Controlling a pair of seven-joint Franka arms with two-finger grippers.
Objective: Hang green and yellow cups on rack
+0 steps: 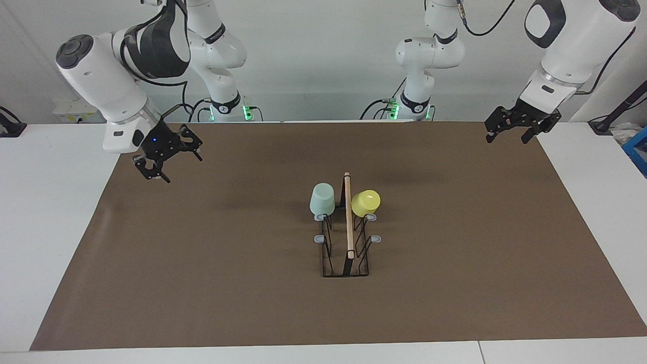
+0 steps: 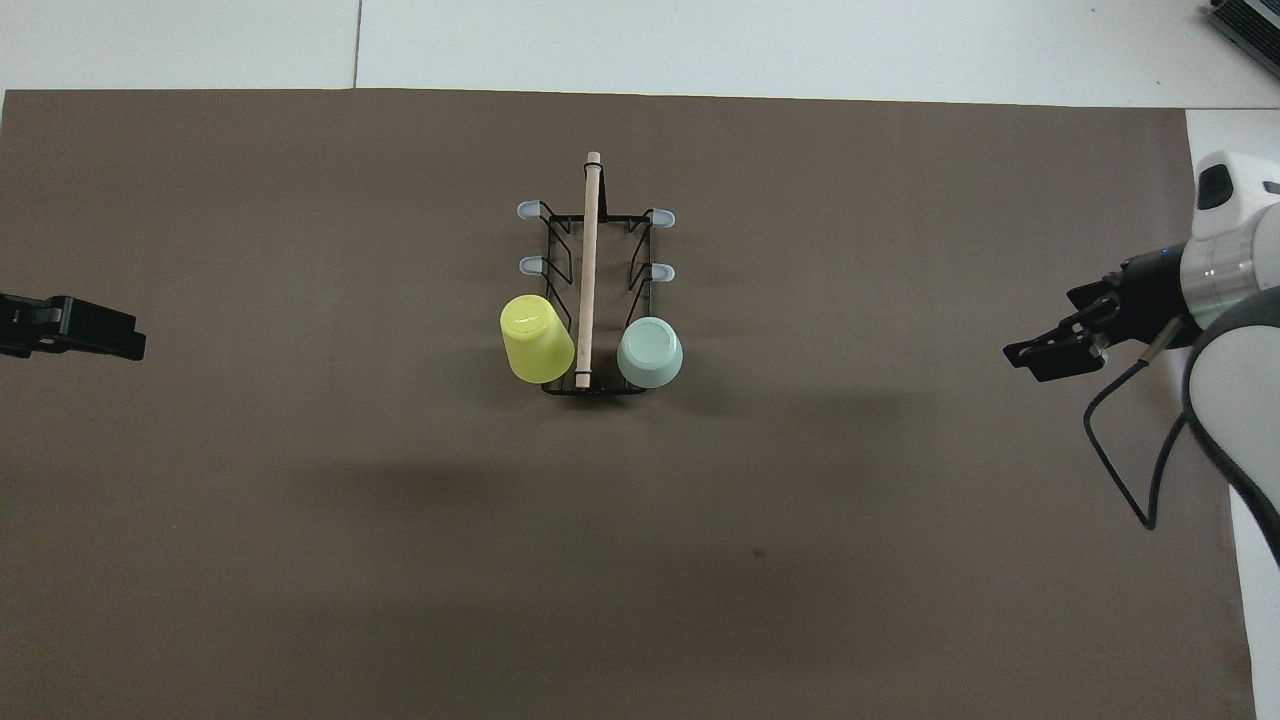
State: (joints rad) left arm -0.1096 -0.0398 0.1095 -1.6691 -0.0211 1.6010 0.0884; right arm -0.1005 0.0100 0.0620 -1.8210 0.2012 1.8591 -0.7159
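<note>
The rack (image 1: 347,237) stands mid-bench on the brown mat (image 1: 202,263), its wooden rod (image 1: 348,215) running away from the robots. The green cup (image 1: 322,198) hangs upside down on a peg at the rack's end nearest the robots, on the side toward the right arm; the yellow cup (image 1: 365,202) hangs tilted on the matching peg toward the left arm. The right tool (image 1: 167,159) hovers with fingers spread wide and empty over the mat's edge at its own end. The left tool (image 1: 520,125) waits, wide and empty, over the mat's edge at its end.
</note>
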